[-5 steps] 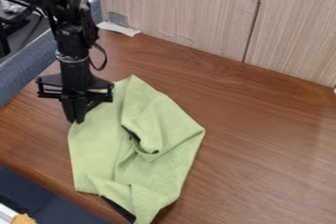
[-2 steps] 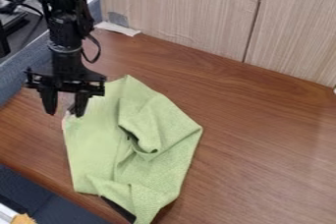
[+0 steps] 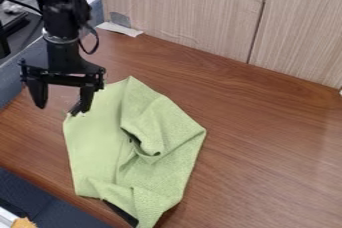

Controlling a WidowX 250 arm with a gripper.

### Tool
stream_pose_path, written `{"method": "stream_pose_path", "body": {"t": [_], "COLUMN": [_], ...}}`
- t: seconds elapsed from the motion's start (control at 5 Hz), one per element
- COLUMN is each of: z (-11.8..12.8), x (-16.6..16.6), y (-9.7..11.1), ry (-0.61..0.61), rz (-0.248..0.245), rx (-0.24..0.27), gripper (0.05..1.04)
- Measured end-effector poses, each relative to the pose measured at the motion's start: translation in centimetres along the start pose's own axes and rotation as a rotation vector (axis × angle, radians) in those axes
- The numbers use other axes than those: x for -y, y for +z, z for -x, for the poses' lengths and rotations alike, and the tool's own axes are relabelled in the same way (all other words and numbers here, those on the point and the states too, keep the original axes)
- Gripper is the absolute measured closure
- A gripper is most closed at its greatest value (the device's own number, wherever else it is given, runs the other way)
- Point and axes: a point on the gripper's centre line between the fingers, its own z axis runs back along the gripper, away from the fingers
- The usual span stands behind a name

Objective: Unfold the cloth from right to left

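Cloth (image 3: 97,147): it is laid on the table (image 3: 267,147), left of the middle of the view, and it is only partly spread. Its left part is rather flat, so the unfolding is judged to be well started but not completed.
Fold (image 3: 148,144): in the middle the fabric is gathered into a raised, rolled lip. By this lip a part of the width is probably kept back.
Lower end: it is narrowed and crumpled, and a dark strip (image 3: 120,213) can be seen along its edge. Whether it belongs to the cloth cannot be told.
Gripper (image 3: 63,108): it is held at the upper left corner of the cloth, with its two fingers spread well apart. Nothing is clamped between them. One finger is placed at the corner, the other beyond the edge; whether the corner is touched cannot be told. Such a place is suited to a pull towards the left, or to a release after one.
Next move: if more spreading is wanted, the raised lip should be taken, because by the flat edge the whole cloth could be dragged.
Table: its top is of brown wood grain, on which soft fabric may slide easily.
Panels (image 3: 187,12): behind the table a pale, striped wall is formed by them; at its foot white tape (image 3: 120,29) is stuck.
Lower left: beside the table, a dark blue surface (image 3: 40,197) is seen.
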Motion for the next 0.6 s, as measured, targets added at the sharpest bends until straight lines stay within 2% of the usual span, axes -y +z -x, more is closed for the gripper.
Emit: {"method": "stream_pose_path", "body": {"t": [0.2, 0.4, 0.6], "z": [0.7, 1.9, 1.9], "x": [-0.2, -0.8, -0.8], "y": [1.9, 4.8, 4.9], "ry": [0.007, 0.049, 0.051], "rz": [0.008, 0.019, 0.022], "rx": [0.041, 0.097, 0.101], "gripper": [0.083, 0.083, 0.083]}}
